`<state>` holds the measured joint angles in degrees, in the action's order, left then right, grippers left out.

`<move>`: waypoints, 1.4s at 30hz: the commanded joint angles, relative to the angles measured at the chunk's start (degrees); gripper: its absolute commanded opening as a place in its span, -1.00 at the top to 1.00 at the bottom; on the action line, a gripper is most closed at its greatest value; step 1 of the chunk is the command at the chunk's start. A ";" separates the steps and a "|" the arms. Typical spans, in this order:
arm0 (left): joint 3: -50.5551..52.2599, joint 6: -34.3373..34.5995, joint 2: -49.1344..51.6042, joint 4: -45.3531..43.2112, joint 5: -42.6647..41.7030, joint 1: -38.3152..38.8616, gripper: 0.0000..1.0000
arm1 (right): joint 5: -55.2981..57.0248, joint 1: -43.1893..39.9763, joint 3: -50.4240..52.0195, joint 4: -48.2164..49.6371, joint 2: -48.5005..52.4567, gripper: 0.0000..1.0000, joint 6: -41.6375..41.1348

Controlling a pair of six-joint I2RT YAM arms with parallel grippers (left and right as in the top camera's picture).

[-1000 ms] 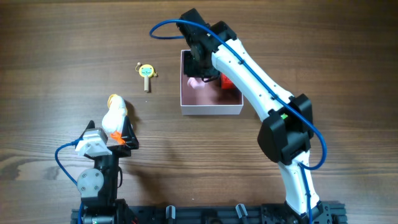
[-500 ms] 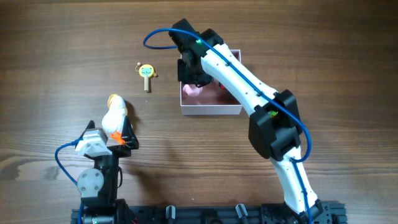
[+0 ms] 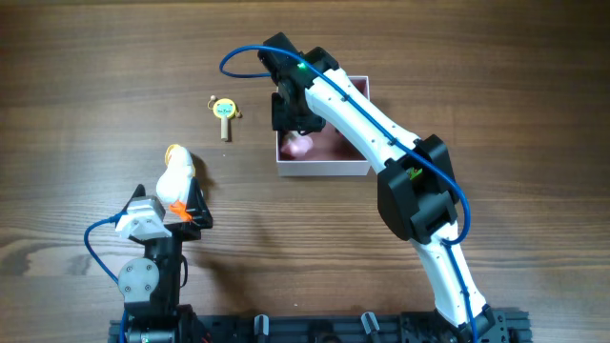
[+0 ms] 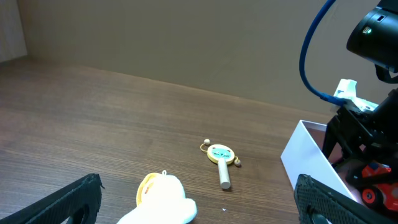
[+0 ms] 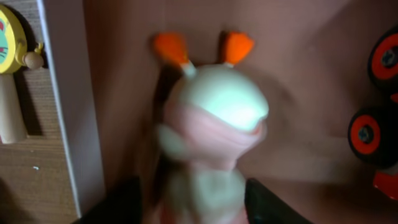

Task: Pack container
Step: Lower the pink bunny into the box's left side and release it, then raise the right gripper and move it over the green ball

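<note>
The container [image 3: 324,170], a shallow white-walled box with a pink inside, stands at the table's middle back; it also shows in the left wrist view [image 4: 305,152] and the right wrist view [image 5: 65,93]. My right gripper [image 3: 295,119] hangs over its left part, open, fingers [image 5: 193,205] either side of a blurred pink toy [image 5: 214,118] with orange antennae, which lies low in the box [image 3: 299,146]. My left gripper [image 3: 170,195] is open at the front left, its fingers [image 4: 199,211] well above a white and yellow duck [image 3: 176,173], also seen in the left wrist view [image 4: 165,199].
A yellow rattle with a wooden handle [image 3: 224,111] lies on the table left of the container, also in the left wrist view [image 4: 219,155] and the right wrist view [image 5: 9,62]. A red toy car with orange wheels [image 5: 379,124] lies in the container's right part.
My right gripper moved left and lower over the container's left side with the pink toy, which now sits lower in the box. The left arm and duck have not moved.
</note>
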<state>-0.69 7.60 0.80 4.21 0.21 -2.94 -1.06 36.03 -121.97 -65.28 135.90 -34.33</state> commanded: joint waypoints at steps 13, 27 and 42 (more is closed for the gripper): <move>0.37 -1.16 -0.37 -0.15 0.72 0.44 -1.00 | -0.28 -0.50 -0.61 -0.90 1.01 -0.53 1.40; 0.37 -1.16 -0.37 -0.15 0.72 0.44 -1.00 | 0.22 -7.13 -0.61 -0.72 -12.17 -0.57 7.39; 0.37 -1.16 -0.37 -0.13 0.72 0.44 -1.00 | 17.59 -21.81 -0.59 -18.53 -31.47 -0.99 7.10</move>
<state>-0.69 7.60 0.80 4.21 0.21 -2.94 12.34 18.57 -122.61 -77.84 103.63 -26.94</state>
